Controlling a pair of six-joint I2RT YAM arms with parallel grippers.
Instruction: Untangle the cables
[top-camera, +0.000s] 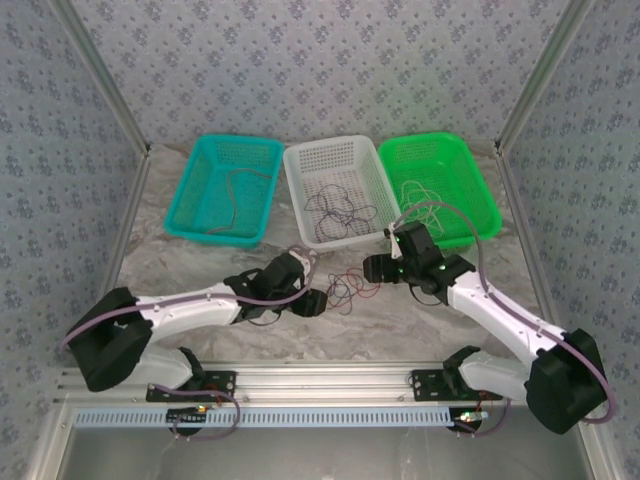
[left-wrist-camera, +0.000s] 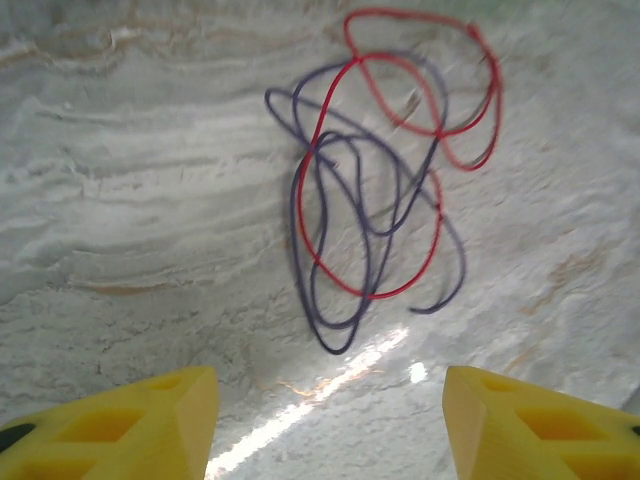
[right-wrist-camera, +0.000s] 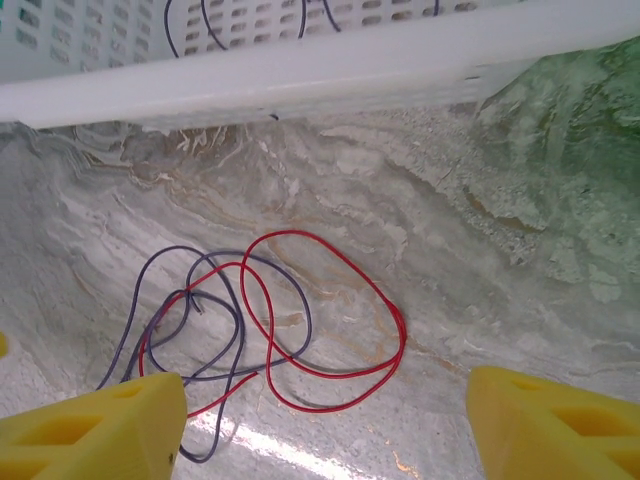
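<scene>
Cables (top-camera: 345, 290), red and purple, lie tangled on the table (top-camera: 185, 262) at six o'clock from the white basket (top-camera: 330, 146). Left gripper (left-wrist-camera: 330, 400) and right gripper (right-wrist-camera: 325, 400) both gape with nothing between their yellow fingers, the tangle at three o'clock of the left one and eight o'clock of the right one.

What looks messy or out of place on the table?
A red cable and a dark purple cable lie tangled together on the table, just outside the white basket, not inside one like the other cables. Nothing looks broken.
</scene>
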